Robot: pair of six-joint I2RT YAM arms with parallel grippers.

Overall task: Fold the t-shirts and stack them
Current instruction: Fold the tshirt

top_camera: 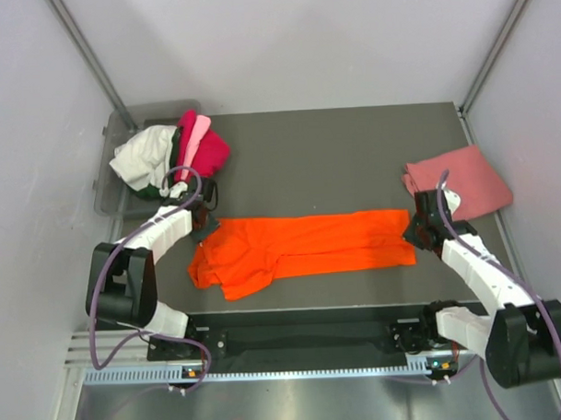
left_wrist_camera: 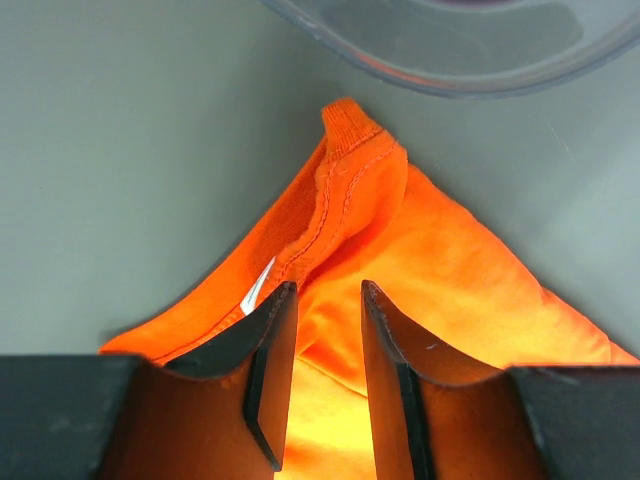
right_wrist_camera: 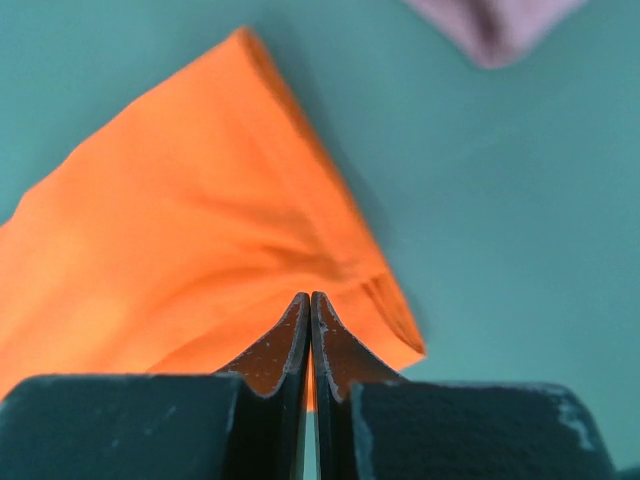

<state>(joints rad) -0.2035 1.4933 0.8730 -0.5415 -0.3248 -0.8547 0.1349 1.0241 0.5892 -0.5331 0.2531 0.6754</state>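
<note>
A bright orange t-shirt [top_camera: 309,246] lies in a long band across the middle of the table. My left gripper [top_camera: 207,226] is at its left end near the collar. In the left wrist view my left gripper [left_wrist_camera: 328,287] has its jaws partly open above the orange t-shirt [left_wrist_camera: 450,270]. My right gripper [top_camera: 416,231] is at the shirt's right end. The right wrist view shows my right gripper [right_wrist_camera: 310,297] with jaws pressed together above the edge of the orange t-shirt [right_wrist_camera: 180,230]. A folded salmon-pink t-shirt [top_camera: 464,181] lies at the right.
At the back left, a grey plastic bin [top_camera: 114,193] holds a heap of shirts: a white one [top_camera: 145,159], a magenta one [top_camera: 209,148], a light pink one [top_camera: 194,135]. The bin's rim [left_wrist_camera: 450,60] shows just beyond the collar. The salmon-pink t-shirt's corner [right_wrist_camera: 490,20] lies beyond my right fingers.
</note>
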